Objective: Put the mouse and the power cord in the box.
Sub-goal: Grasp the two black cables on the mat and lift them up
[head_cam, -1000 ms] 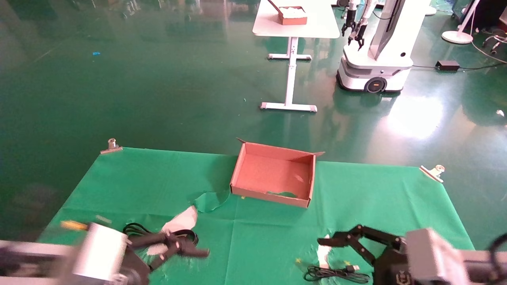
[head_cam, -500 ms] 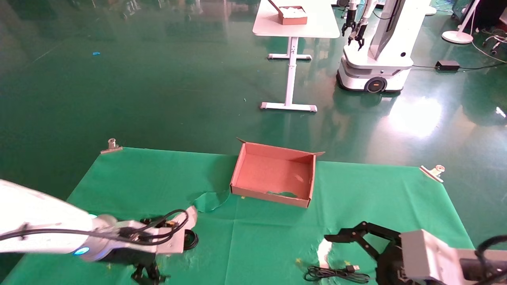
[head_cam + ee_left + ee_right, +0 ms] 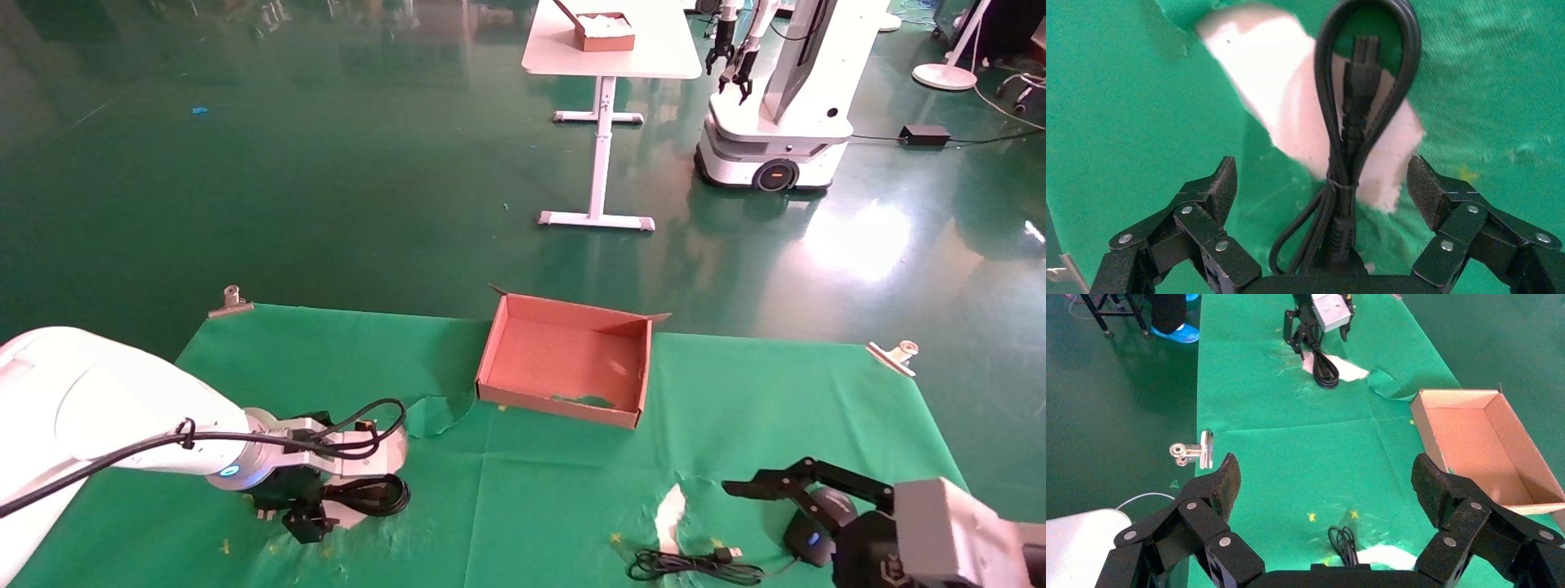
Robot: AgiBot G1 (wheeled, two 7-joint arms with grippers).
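On the green cloth-covered table (image 3: 572,482), from the head camera: shallow brown cardboard box (image 3: 564,359) sitting empty at the far middle; left gripper (image 3: 304,523) hovering over the thick black looped power cord (image 3: 372,494) near the front left; right gripper (image 3: 776,498) spread wide, empty, just above the small black oval mouse (image 3: 809,531) with thin cable (image 3: 695,565) trailing alongside.

In the left wrist camera: fingers (image 3: 1220,187) gaping wide, straddling the bundled cord's middle, gripping nothing.

In the right wrist camera: only cable showing between open jaws; box well apart. Nothing packed yet; both items remaining.
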